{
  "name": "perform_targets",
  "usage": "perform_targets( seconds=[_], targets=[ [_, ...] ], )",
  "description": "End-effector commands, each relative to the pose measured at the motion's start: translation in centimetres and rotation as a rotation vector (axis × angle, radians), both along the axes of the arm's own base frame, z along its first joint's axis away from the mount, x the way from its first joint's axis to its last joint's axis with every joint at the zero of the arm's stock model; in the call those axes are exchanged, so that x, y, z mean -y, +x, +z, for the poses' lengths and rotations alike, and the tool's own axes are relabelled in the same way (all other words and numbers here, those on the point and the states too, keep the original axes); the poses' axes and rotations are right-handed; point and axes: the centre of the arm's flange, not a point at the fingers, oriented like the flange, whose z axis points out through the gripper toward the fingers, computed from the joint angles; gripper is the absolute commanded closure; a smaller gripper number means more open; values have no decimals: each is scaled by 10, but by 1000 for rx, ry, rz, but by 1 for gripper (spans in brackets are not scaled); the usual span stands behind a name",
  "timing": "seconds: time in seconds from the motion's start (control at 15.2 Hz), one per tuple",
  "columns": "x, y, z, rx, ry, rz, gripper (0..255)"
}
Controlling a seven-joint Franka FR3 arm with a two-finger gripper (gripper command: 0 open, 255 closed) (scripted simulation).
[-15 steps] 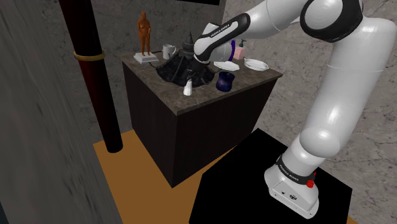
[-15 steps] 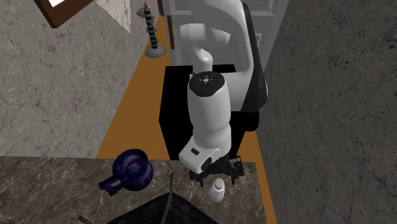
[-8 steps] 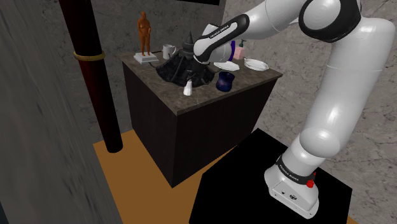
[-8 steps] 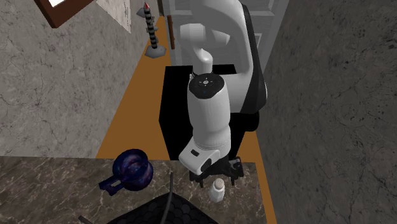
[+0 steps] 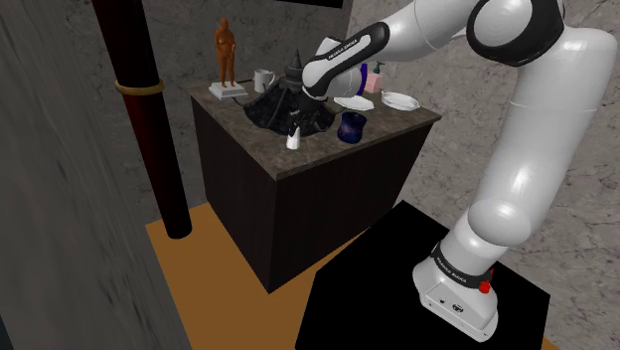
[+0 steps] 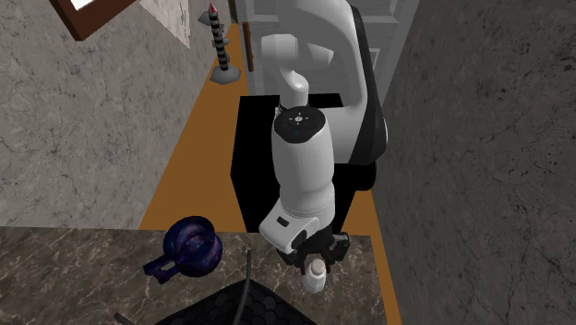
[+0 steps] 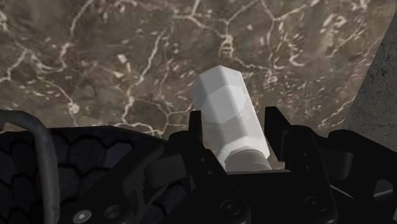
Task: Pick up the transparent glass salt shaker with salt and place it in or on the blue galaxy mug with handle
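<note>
My claw (image 7: 234,119) has partly closed, one finger on each side of the salt shaker (image 7: 228,111). As far as I can judge neither pad presses it yet, so nothing is pinched. The shaker, drawn plain white, stands upright on the dark marbled counter (image 7: 95,51) near the edge on my stand's side, just beside a black netted heap (image 7: 63,165). The blue mug (image 6: 192,243) sits apart from it along that same edge. The risks I see are these: the shaker looks nearer one finger, so closing could shove or tip it before both pads bite — and a smooth, narrow body may slip on the lift. My hand could also snag the heap beside it.
</note>
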Motion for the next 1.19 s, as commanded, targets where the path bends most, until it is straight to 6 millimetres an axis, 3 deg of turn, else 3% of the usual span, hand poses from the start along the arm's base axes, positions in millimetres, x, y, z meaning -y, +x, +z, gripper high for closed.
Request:
perform_targets(
  seconds=[0.0,1.12],
  targets=[
    [0,0,0,-1,0,0,255],
    [0,0,84,-1,0,0,255]
  ],
)
